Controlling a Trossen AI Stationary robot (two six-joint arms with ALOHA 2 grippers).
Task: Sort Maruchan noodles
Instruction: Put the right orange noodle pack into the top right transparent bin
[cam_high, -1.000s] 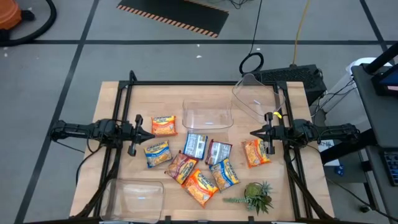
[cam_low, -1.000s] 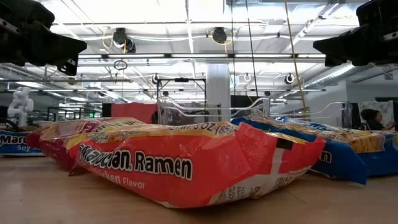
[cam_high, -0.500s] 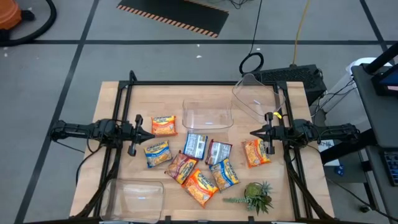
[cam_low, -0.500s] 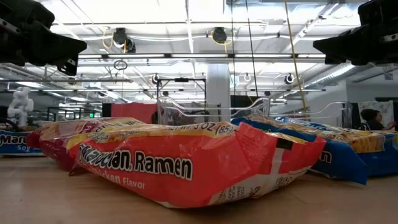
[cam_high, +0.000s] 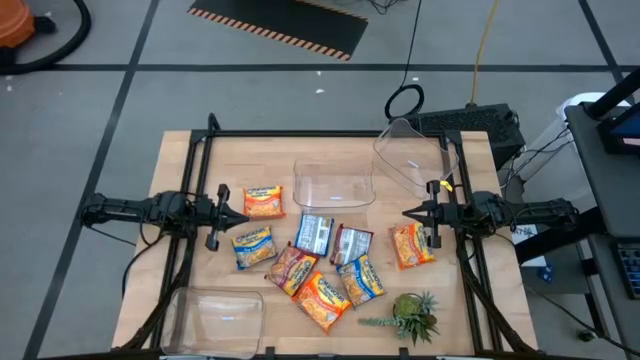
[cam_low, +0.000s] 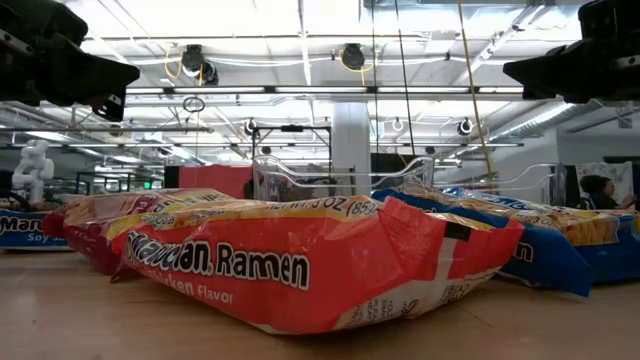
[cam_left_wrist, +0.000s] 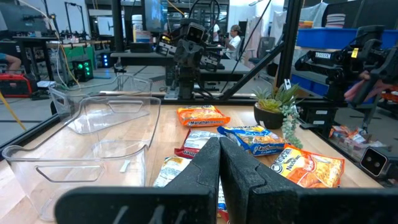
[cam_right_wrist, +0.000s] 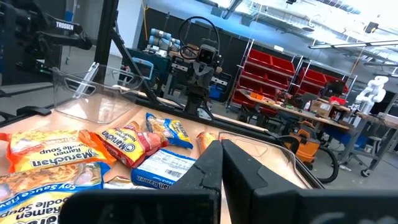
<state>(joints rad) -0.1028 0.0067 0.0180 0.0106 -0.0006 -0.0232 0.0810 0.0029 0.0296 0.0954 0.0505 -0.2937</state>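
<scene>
Noodles (cam_high: 310, 262) lie scattered mid-surface (cam_high: 180, 170) between my arms, none yet in the clear bins (cam_high: 334, 188); my left tool (cam_high: 243, 218) and right tool (cam_high: 408, 213) hover clenched and empty at either side, poised, I judge, to start sorting

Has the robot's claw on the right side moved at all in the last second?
No. In the high view the right gripper, shut and empty, sits at the same spot beside the orange flat plastic noodle packet, level with the clear plastic bin, as before.
</scene>
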